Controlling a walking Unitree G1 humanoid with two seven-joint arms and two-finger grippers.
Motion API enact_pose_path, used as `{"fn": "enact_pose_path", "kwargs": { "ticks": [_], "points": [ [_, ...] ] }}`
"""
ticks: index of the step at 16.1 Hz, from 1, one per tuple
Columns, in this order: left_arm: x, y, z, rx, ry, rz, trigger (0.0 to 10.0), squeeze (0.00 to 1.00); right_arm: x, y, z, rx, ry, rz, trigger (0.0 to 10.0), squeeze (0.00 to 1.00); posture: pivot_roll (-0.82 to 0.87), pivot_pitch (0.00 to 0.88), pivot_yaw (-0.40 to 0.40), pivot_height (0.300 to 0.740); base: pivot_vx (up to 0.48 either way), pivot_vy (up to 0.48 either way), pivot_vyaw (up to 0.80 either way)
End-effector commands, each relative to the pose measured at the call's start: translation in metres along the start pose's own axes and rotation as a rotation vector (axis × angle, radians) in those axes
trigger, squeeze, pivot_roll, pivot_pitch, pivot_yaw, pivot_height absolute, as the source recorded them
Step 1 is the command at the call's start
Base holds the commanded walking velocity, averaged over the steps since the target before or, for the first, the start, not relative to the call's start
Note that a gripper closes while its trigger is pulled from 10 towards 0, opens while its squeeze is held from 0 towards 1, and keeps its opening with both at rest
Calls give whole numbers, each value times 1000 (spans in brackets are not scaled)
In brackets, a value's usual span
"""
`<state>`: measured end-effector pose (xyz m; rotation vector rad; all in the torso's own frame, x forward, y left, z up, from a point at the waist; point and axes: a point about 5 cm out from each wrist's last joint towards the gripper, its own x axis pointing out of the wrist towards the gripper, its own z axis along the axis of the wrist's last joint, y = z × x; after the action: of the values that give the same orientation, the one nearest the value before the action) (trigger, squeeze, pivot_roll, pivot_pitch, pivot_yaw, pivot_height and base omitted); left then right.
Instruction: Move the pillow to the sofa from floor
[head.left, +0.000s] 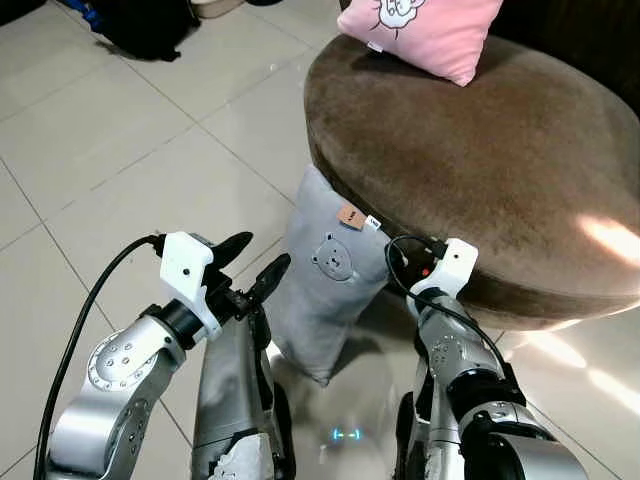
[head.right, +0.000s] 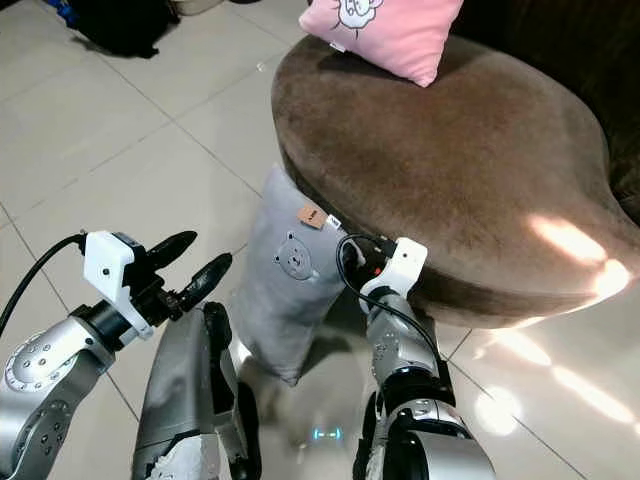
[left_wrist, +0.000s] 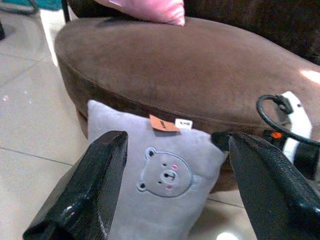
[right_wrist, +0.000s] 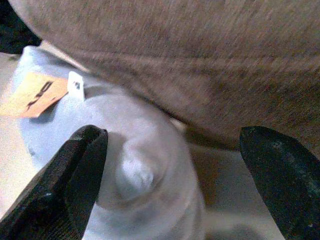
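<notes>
A grey pillow (head.left: 330, 272) with a bear face and an orange tag stands on edge on the tiled floor. It leans against the side of the round brown sofa (head.left: 480, 140). My left gripper (head.left: 262, 252) is open just left of the pillow's middle, and the pillow (left_wrist: 165, 180) shows between its fingers (left_wrist: 95, 185). My right gripper (right_wrist: 172, 135) is open at the pillow's upper right corner (right_wrist: 135, 155), close under the sofa's rim. Nothing is held by either gripper.
A pink pillow (head.left: 420, 30) lies on the far part of the sofa seat. A black bag (head.left: 140, 25) sits on the floor at the far left. Open tiled floor (head.left: 120, 150) spreads to the left. My own legs (head.left: 235, 400) stand close before the pillow.
</notes>
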<state>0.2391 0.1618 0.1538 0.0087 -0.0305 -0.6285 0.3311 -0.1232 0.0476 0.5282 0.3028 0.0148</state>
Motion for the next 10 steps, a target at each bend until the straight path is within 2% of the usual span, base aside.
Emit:
{"fn": "enact_pose_path", "kwargs": {
  "ticks": [1,2,3,5,6,7,8,10],
  "points": [
    [-4,-2,2,4,15,-30,10000,0,0,6,-9,23,24,17,10000,1000,138,288,88,465,0,0,0],
    [-5,-2,3,8,24,-46,10000,0,1,10,-12,-1,32,22,10000,984,147,290,96,465,0,0,0],
    [-6,-3,3,7,34,-54,10000,0,2,16,-15,-21,46,35,10000,0,154,290,103,465,0,0,0],
    [-7,-3,3,4,45,-69,10000,0,2,24,-18,-13,47,60,10000,0,159,289,107,465,0,0,0],
    [-7,-3,3,8,46,-67,10000,0,3,26,-19,3,39,71,4667,0,161,288,104,465,0,0,0],
    [-7,-2,4,9,45,-61,10000,0,3,29,-16,23,11,86,1098,0,162,288,104,465,0,0,0],
    [-7,-2,4,10,46,-58,10000,0,3,30,-15,44,-6,96,235,0,162,288,104,465,0,0,0],
    [-8,-2,4,9,49,-60,10000,0,3,31,-15,48,-15,105,0,0,162,288,103,465,0,0,0]
  ]
}}
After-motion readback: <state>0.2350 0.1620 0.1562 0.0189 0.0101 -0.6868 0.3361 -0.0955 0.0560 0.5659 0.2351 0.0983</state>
